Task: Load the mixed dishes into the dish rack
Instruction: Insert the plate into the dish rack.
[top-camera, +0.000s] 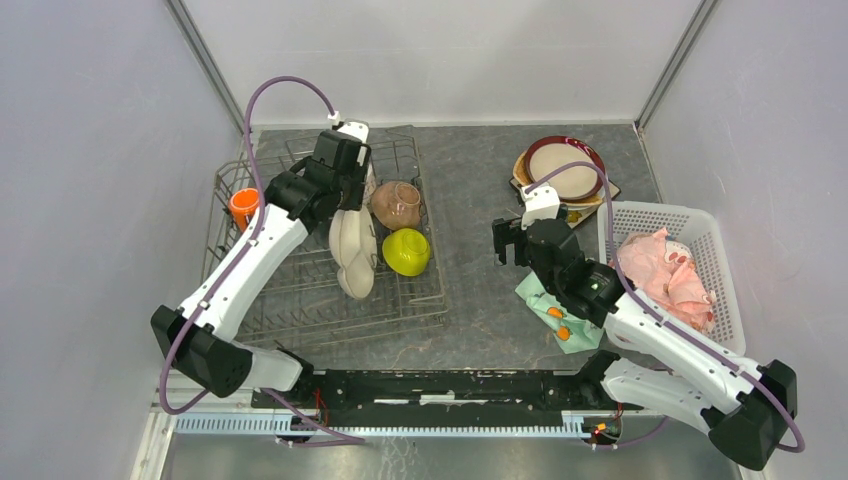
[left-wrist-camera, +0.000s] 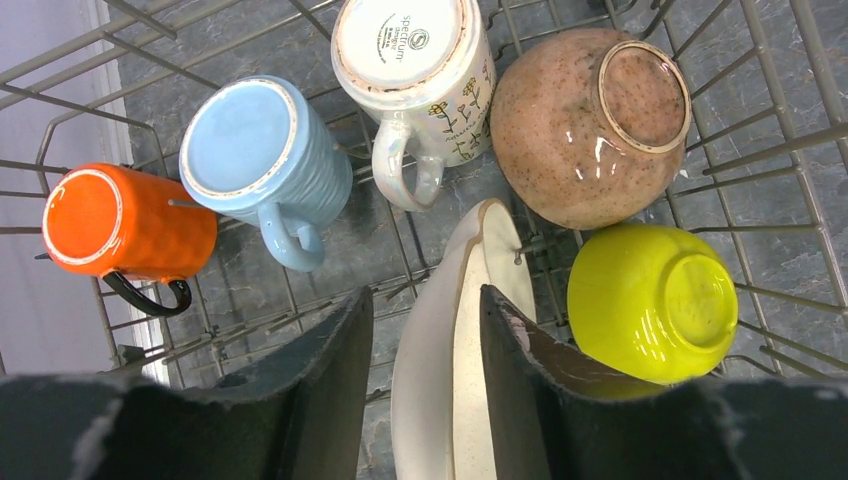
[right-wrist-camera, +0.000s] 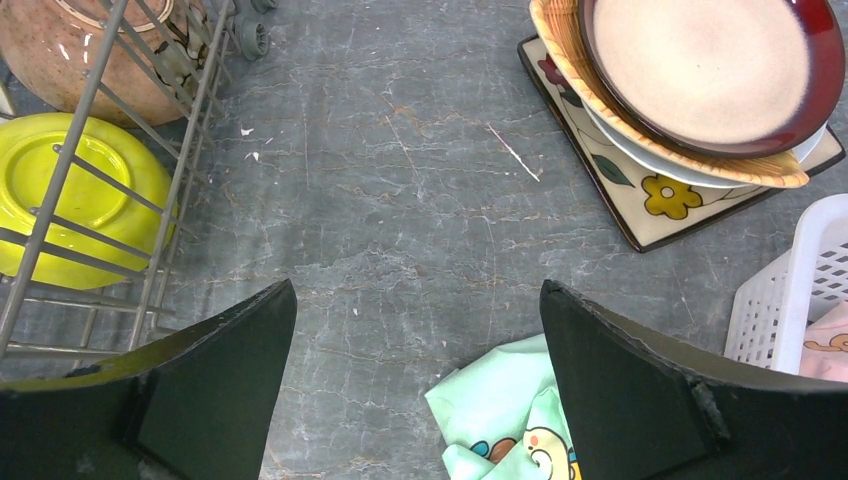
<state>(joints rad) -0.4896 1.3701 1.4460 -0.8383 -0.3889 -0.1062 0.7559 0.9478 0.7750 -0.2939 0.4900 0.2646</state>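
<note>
We've got the left gripper (left-wrist-camera: 422, 296) astride the cream plate (left-wrist-camera: 432, 385), jaws parted with a gap showing. The plate stands on edge between the tines of the dish rack (top-camera: 300, 292), so the wires prop it. Right gripper (right-wrist-camera: 415, 300) is spread wide and empty, facing bare table between the rack and the red-rimmed plate (right-wrist-camera: 700, 70) — likely our next pick.
</note>
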